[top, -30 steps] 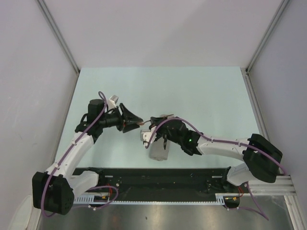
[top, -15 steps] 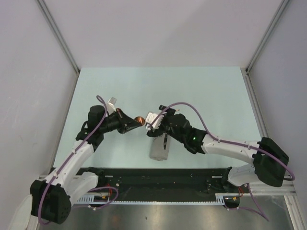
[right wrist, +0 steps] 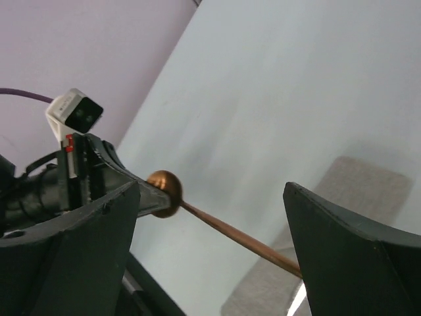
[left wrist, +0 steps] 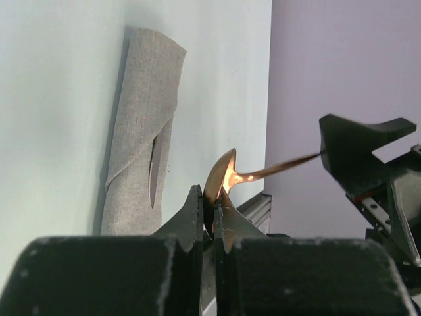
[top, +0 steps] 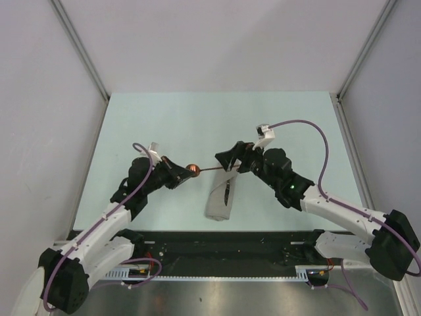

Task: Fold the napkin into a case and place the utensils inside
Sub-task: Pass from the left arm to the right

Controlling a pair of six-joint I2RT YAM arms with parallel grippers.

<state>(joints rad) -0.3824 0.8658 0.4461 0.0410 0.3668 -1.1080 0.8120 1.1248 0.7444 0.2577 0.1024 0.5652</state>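
Observation:
The napkin (top: 220, 197) lies folded into a narrow grey-beige case on the table, seen also in the left wrist view (left wrist: 141, 131) and the right wrist view (right wrist: 358, 187). The silver knife (top: 226, 190) (left wrist: 155, 170) sits in its slit. The spoon (top: 195, 170) hangs level above the table. My left gripper (top: 183, 175) (left wrist: 212, 205) is shut on its copper bowl (left wrist: 222, 176) (right wrist: 164, 191). My right gripper (top: 227, 160) (right wrist: 210, 191) stands wide open around the handle (right wrist: 237, 237). The handle's end touches one right finger (right wrist: 342, 263).
A black rail (top: 217, 242) runs along the near table edge by both arm bases. Pale walls with metal posts (top: 82, 49) close in the left, right and back. The left arm's wrist camera (right wrist: 74, 113) shows in the right wrist view.
My left gripper has shut on the spoon's bowl. My right gripper has let go of the spoon, opened wide and drawn back to the right.

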